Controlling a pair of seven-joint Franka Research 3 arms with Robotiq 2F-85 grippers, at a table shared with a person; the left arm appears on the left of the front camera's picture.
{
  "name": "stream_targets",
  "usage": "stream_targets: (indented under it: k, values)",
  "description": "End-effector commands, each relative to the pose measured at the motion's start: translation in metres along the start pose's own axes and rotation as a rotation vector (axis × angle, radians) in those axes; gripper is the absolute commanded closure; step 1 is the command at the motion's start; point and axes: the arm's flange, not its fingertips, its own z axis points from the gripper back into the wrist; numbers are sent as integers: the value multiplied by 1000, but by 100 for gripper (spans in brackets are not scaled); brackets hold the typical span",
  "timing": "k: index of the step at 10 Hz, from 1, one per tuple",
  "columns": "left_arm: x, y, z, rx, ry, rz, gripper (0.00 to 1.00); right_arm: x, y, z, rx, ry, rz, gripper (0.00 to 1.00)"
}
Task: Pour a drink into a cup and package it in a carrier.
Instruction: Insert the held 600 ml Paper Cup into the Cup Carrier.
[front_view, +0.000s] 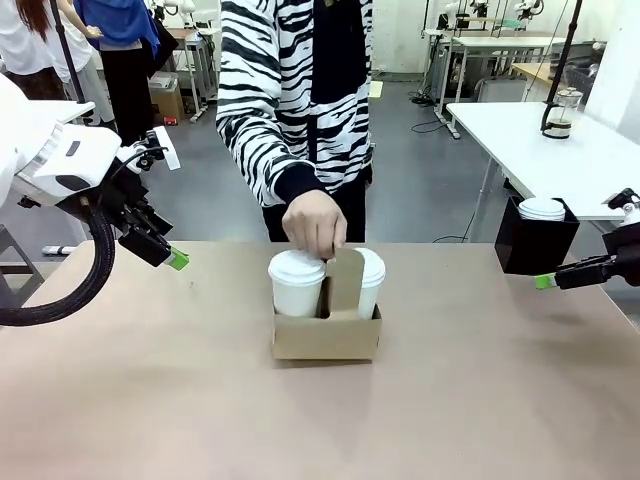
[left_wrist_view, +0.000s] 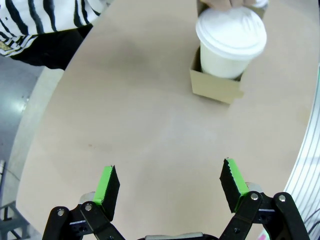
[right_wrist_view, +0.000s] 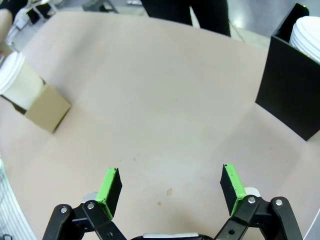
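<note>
The carrier (front_view: 326, 333) sits on the desk (front_view: 150, 400) at its middle, and serves as the landmark here. Two lidded white cups stand in it, one either side of its upright handle panel: the cup (front_view: 297, 283) on the robot's left of the panel, a second cup (front_view: 371, 280) on the right. The person's hand (front_view: 314, 224) rests above the carrier, fingers at the panel's top and against the left cup's lid.

The left hand (front_view: 176, 259) hovers well to the left of the carrier, above the desk, jaws spread wide and holding nothing. The right hand (front_view: 545, 281) hangs well to the right of the carrier, beside a black box (front_view: 535, 243) with a stack of lids, also wide and empty.

The carrier's long axis runs left to right. The left hand looks somewhat nearer, but lifting by the panel would likely fall to the person.
</note>
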Motion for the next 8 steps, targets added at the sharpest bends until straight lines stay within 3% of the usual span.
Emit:
stream_targets:
  k: [1, 8]
  values:
    - [0, 0, 0, -9, -7, 16, 0, -2, -1, 2, 9, 2, 3, 0]
    - [0, 0, 0, -9, -7, 16, 0, -2, -1, 2, 9, 2, 3, 0]
